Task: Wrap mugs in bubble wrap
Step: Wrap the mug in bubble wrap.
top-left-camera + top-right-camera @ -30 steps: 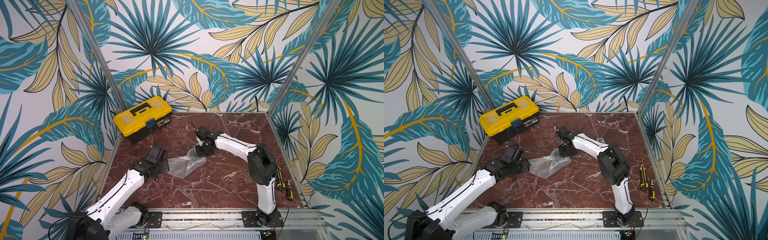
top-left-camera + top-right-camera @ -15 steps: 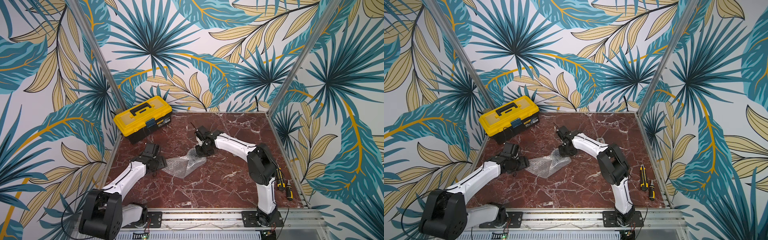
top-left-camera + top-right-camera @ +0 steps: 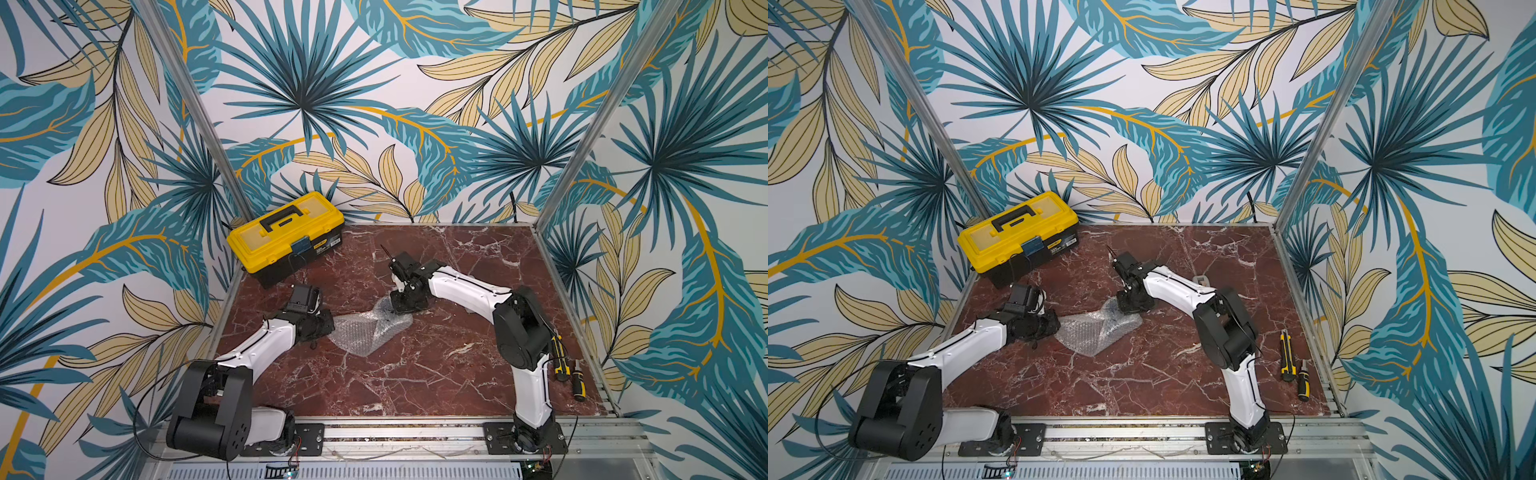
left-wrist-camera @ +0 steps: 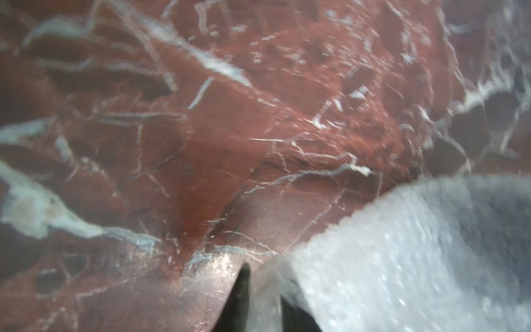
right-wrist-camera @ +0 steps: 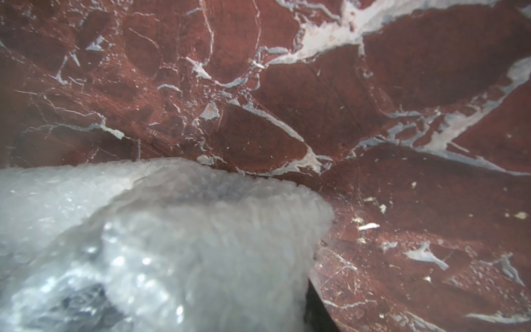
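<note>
near the middle of the table (image 3: 436, 374), a touch toward its left edge, the bubble wrap (image 3: 365, 334) lies crumpled and partly folded over itself, one end reaching toward the far edge. the left gripper (image 3: 329, 327) is down low at the wrap's left end. the left wrist view settles it: two dark fingertips (image 4: 244, 287) sit close together with the sheet's edge pinched between them, so that pincer is clamped on the wrap. the right gripper (image 3: 402, 306) is planted on the far end of the sheet, on a raised hump. whether its jaws are apart or together i cannot tell, because the plastic hides all but one finger (image 5: 316, 313). and the mug? not in plain sight anywhere. a dark patch (image 5: 83, 304) shows through the plastic in the right wrist view, close under that gripper, so my read is it sits bundled inside the hump.

step in hand, as i read it: folding the loose flap over the covered mug. the next move calls for the left arm to lift its edge and carry it across toward the right gripper. it has to go high enough to clear the hump without tugging the sheet out from under the other arm. a shallow pinch on slick film could slip.
</note>
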`<move>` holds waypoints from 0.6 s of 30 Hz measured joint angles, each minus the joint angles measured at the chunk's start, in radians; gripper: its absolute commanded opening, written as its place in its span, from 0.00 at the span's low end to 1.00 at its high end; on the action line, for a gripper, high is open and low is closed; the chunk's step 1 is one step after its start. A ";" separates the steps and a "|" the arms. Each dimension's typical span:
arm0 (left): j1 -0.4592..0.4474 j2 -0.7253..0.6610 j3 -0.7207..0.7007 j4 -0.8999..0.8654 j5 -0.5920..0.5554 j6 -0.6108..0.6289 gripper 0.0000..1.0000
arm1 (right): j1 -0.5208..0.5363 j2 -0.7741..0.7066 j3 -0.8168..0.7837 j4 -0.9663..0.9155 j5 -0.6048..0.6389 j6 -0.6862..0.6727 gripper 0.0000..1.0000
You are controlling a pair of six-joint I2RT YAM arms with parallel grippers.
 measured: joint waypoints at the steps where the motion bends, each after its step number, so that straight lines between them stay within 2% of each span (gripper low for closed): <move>1: -0.009 -0.014 0.000 0.000 0.007 -0.006 0.00 | 0.000 0.000 0.000 -0.001 0.000 0.000 0.32; 9: -0.179 -0.097 0.044 -0.070 0.080 -0.050 0.00 | 0.000 0.003 0.005 -0.006 0.000 0.000 0.33; 18: -0.286 -0.073 0.220 -0.091 0.168 -0.130 0.00 | 0.001 0.011 0.017 -0.018 0.001 -0.003 0.32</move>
